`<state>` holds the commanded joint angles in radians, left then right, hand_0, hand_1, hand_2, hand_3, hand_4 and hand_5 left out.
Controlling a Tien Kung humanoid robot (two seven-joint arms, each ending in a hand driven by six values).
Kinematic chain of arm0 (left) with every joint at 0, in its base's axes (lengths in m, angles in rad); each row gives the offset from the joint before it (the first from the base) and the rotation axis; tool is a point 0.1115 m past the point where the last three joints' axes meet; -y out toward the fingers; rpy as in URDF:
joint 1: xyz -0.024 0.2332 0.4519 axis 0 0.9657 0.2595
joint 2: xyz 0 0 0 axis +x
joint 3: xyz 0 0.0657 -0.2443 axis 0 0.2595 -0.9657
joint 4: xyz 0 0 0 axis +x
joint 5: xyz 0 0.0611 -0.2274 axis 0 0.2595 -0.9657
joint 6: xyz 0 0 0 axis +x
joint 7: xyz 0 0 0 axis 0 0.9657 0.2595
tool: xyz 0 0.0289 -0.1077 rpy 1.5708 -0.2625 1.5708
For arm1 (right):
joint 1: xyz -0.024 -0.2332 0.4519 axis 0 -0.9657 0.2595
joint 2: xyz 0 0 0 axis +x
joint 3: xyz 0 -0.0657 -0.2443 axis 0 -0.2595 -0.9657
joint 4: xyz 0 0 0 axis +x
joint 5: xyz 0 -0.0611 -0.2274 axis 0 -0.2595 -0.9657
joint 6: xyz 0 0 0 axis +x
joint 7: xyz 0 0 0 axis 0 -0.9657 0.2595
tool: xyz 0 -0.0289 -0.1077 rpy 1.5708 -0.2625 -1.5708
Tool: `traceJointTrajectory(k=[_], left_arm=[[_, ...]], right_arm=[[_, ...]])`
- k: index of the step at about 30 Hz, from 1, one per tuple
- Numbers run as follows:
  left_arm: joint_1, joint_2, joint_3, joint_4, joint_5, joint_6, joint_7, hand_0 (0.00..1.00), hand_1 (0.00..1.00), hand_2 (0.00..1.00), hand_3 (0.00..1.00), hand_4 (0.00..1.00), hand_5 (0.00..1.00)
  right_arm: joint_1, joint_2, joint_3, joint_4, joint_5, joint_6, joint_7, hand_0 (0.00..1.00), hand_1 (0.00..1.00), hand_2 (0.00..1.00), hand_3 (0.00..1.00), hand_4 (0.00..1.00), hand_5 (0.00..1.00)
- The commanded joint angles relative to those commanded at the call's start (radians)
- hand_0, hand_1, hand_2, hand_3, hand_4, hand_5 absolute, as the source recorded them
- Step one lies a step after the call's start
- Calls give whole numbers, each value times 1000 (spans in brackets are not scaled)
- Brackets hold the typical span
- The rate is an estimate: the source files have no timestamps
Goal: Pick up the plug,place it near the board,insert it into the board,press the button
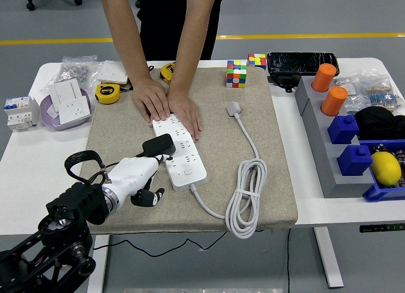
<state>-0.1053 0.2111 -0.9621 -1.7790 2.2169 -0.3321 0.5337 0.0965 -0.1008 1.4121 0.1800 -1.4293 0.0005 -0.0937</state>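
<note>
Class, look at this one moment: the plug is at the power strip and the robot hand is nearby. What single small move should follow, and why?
Probably reach the left robot hand forward to press the button. The black plug appears seated on the power strip, the hand holds nothing beside the strip's near end, and a person's hands steady its far end.
</note>
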Motion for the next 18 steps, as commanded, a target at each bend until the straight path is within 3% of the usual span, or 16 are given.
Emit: traceJointTrajectory(k=[1,7,18], left_arm=[[-2,-2,4,0,1,0,0,154,46,169,967,502,71],[-14,-11,30,0,-4,-22,-4,154,47,169,961,495,72],[-44,-19,72,1,-8,-23,-28,154,49,169,957,483,63]], right_arm=[[0,0,-1,0,0,0,0,871,724,717,709,998,669],[0,0,-8,0,3,0,0,870,724,717,708,998,669],[1,0,-10,0,6,-1,-1,871,724,717,708,998,669]])
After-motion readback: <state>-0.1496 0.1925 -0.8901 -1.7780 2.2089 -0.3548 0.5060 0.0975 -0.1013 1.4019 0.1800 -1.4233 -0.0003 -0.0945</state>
